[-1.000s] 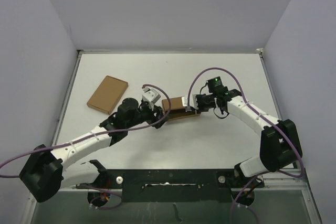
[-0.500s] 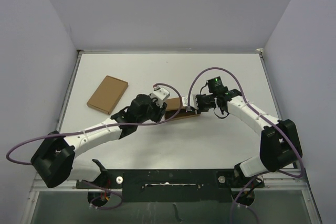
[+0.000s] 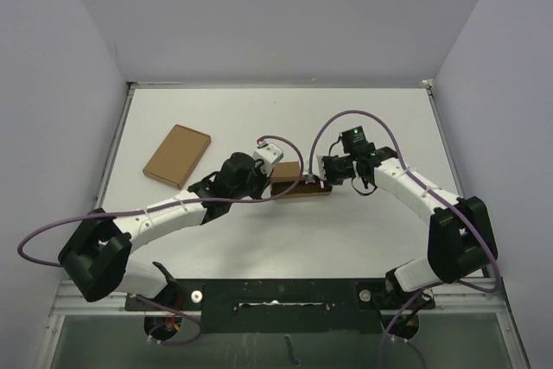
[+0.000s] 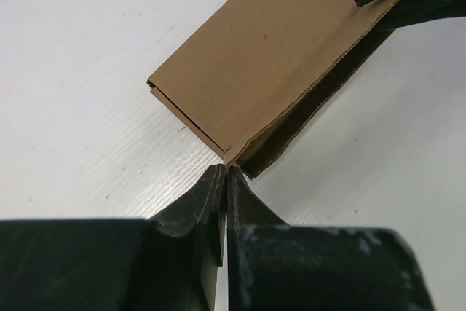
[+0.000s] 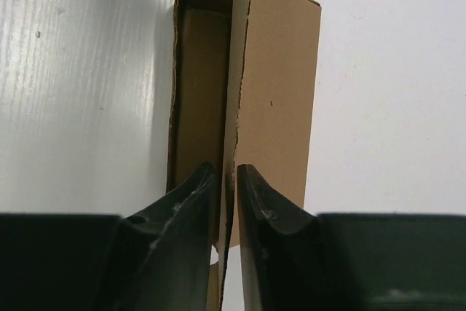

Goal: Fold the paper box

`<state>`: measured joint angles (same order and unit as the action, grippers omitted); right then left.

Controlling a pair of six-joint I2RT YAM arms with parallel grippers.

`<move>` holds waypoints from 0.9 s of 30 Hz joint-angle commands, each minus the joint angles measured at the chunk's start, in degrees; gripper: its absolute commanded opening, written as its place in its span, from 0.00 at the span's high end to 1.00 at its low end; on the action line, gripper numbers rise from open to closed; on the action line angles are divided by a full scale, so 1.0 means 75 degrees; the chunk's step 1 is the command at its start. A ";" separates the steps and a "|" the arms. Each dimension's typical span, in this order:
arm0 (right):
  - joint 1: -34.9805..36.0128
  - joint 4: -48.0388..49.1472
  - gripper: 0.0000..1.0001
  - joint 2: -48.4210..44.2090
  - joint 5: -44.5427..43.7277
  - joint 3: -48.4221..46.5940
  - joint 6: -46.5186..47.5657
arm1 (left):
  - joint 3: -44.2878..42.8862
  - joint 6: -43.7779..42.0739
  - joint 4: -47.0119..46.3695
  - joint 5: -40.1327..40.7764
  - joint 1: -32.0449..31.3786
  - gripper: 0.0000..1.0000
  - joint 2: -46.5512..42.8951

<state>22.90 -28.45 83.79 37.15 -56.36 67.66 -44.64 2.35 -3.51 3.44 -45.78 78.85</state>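
Observation:
The paper box [image 3: 298, 181] is a narrow brown carton lying in the middle of the table, between my two grippers. In the left wrist view the paper box [image 4: 277, 71] runs away to the upper right, and my left gripper [image 4: 224, 170] is shut with its tips against the near corner. Nothing shows between its fingers. From above, the left gripper [image 3: 275, 182] sits at the carton's left end. My right gripper [image 5: 227, 170] straddles a standing wall of the paper box [image 5: 277, 92], its jaws slightly apart with thin gaps beside the cardboard. That right gripper [image 3: 318, 181] is at the carton's right end.
A wider, flat brown cardboard rectangle [image 3: 177, 155] lies at the back left of the white table [image 3: 363, 239]. Grey walls close in the table on the left, back and right. The arms' cables loop above the middle.
My left arm has reached right to the carton's left end and its jaws have closed. The right gripper's jaws have parted a little around the cardboard wall.

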 commanded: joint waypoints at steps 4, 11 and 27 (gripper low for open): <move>-0.0217 -0.0139 0.61 -0.0226 0.0495 -0.0387 -0.0466 | -0.0384 0.0114 -0.0101 0.0114 -0.0021 1.00 0.0116; -0.1264 -0.0745 0.22 -0.1133 0.1730 -0.0468 -0.1288 | -0.0402 0.0211 -0.0172 0.0064 -0.0034 1.00 0.0139; -0.1586 -0.0743 0.49 -0.1658 -0.0098 0.0460 -0.3610 | -0.0548 0.0371 0.0121 0.0143 -0.0095 1.00 0.0145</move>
<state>11.22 -36.51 71.90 39.90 -52.93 45.06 -45.78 4.10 -2.13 4.14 -46.15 79.00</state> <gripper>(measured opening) 0.560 0.012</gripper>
